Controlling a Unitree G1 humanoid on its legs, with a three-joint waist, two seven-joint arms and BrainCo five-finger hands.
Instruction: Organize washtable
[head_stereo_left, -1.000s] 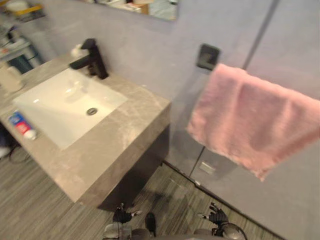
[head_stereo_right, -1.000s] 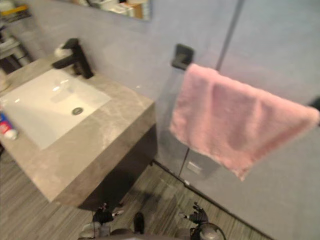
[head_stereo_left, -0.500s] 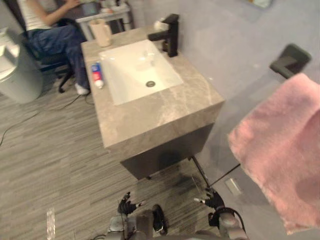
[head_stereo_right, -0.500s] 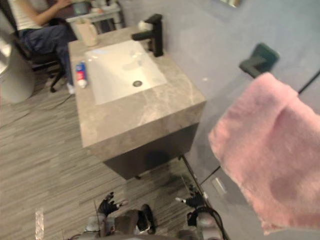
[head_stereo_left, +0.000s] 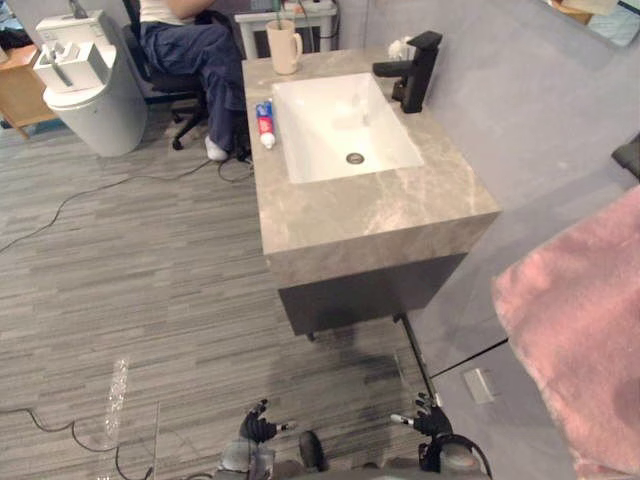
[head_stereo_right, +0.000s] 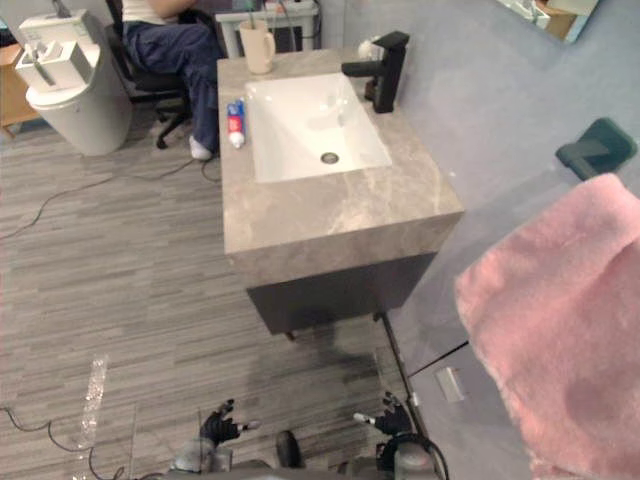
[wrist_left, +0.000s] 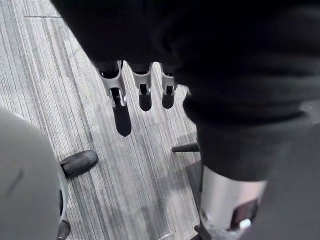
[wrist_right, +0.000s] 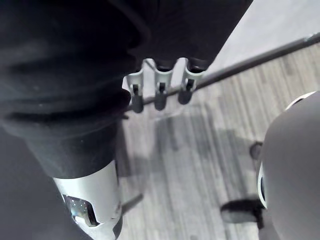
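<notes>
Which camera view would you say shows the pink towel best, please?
The right eye view: the pink towel shows widest there, up to its dark holder. The left eye view crops more of it at the edge; the wrist views face the floor.

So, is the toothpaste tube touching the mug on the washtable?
Apart. Left eye view: the toothpaste tube lies beside the sink, bare counter between it and the mug.

Even bright room light; glare on sink (head_stereo_left: 330, 125); shadow beneath washtable (head_stereo_left: 370, 215).
</notes>
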